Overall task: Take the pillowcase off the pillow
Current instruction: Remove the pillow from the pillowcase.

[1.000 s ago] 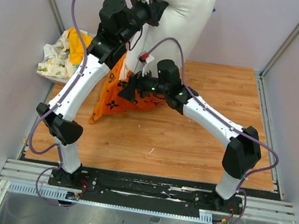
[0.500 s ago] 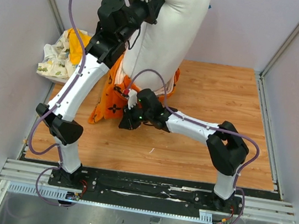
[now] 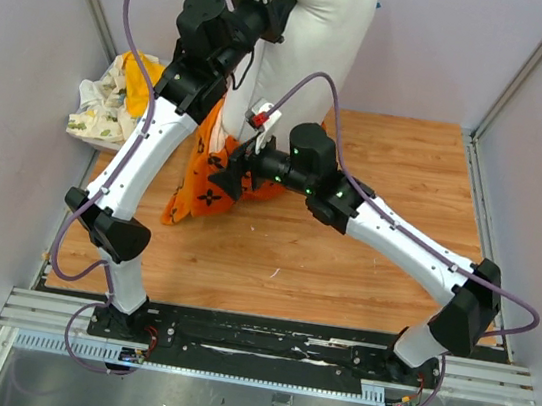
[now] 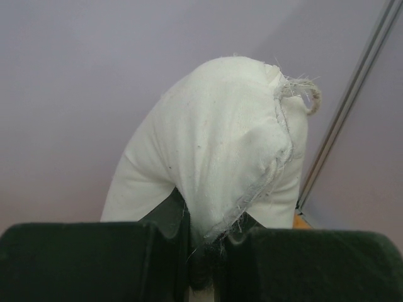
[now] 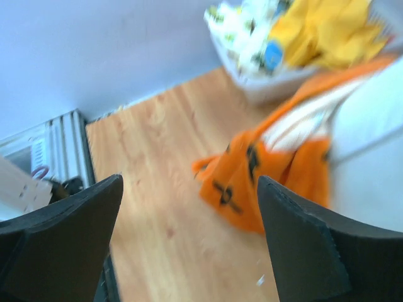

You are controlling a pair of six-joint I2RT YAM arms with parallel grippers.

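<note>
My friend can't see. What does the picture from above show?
The left gripper holds a white pillow up high by its corner, with the orange pillowcase bunched at its lower end. The open right gripper is beside the pillowcase.

The pillow (image 3: 318, 48), at the upper middle of the top view, is plain white (its seam frays into paler threads in the left wrist view). Below it, the pillowcase (image 3: 197, 188) is bright orange, printed all over with black flower and star motifs. At the upper left, the yellow cloth (image 3: 144, 74) is plain yellow-orange, and the printed cloth (image 3: 97, 113) beside it is white with small green and yellow prints. The table (image 3: 397, 170) is honey-brown wood grain, and the walls (image 3: 445, 46) are pale lilac. The left arm (image 3: 141, 160) and right arm (image 3: 403, 237) have white shells with black joints, and their cables (image 3: 129, 1) are purple.
</note>
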